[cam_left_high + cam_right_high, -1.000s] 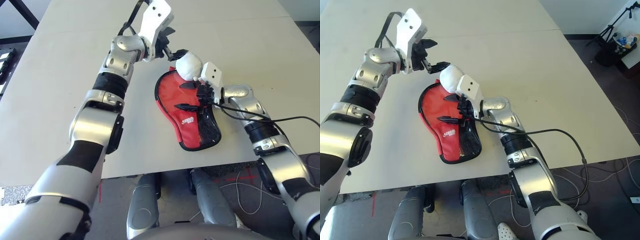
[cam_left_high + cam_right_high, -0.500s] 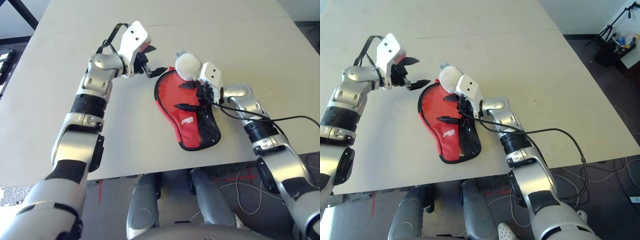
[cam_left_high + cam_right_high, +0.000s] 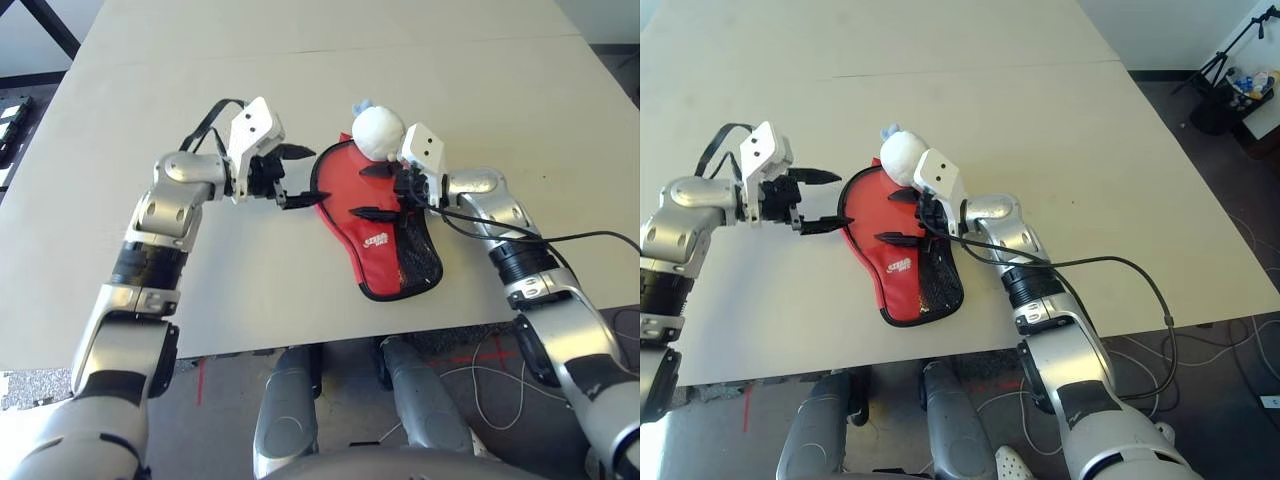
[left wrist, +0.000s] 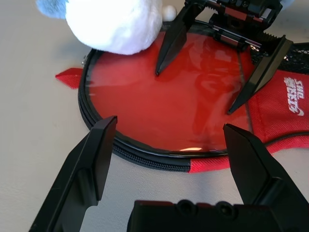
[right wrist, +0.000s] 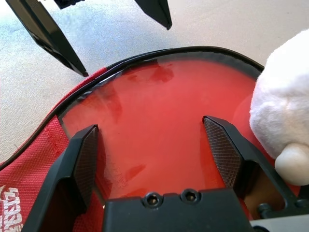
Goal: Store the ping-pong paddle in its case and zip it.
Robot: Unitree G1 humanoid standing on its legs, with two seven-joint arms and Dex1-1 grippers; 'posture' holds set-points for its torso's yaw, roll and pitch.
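Left eye view: we see the red case (image 3: 375, 225) lying flat on the table (image 3: 120, 120), its round end toward 11 o'clock and its mesh-pocket neck toward 5 o'clock, with the ping-pong paddle (image 4: 193, 104) inside, its red face showing through the clear round panel. A white fluffy ball (image 3: 378, 132) rests at the case's 12 o'clock edge. Our left gripper (image 3: 296, 178) hangs spread wide and empty just off the case's 9 o'clock rim, while our right gripper (image 3: 372, 192) hovers wide apart and empty over the round panel.

Ball (image 3: 378, 131) behind case (image 3: 372, 225), perhaps touching.
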